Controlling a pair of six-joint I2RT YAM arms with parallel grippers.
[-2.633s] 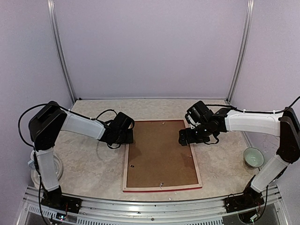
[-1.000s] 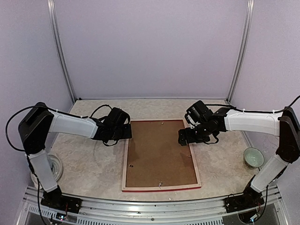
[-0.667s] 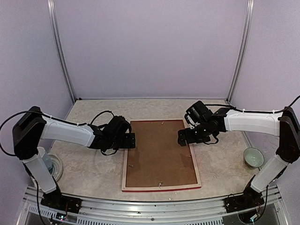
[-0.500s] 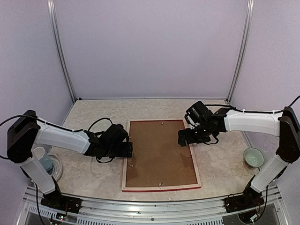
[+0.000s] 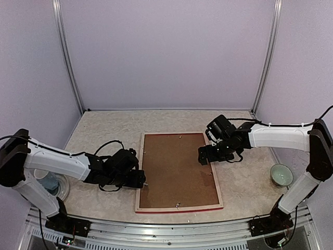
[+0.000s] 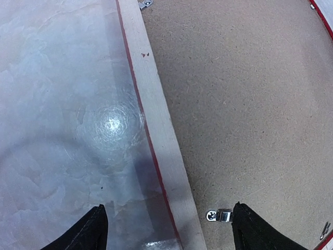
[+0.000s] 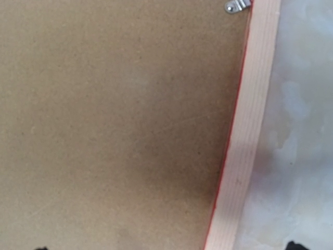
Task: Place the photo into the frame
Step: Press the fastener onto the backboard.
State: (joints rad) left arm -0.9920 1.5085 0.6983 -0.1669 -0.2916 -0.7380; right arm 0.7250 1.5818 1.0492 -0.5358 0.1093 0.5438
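The frame [image 5: 140,172] lies face down on the table, pale wood back up, with a red outer edge. The brown backing board [image 5: 177,169] fills it. The photo is hidden. My left gripper [image 5: 140,179] is open and low over the frame's left bar [image 6: 156,130]. One finger [image 6: 93,232] is over the table and the other [image 6: 252,232] over the board, beside a metal clip [image 6: 218,215]. My right gripper [image 5: 204,155] is open and straddles the right bar [image 7: 250,130] close above the board [image 7: 114,114]. Only its fingertips show at the bottom corners.
A pale green bowl [image 5: 281,174] stands at the right of the table. A cup on a white plate [image 5: 52,183] stands at the left under my left arm. Another clip [image 7: 238,5] sits farther along the right bar. Walls close in the back and sides.
My left gripper has moved from the far end of the frame's left bar toward the near end, along the bar. The right arm has hardly moved.
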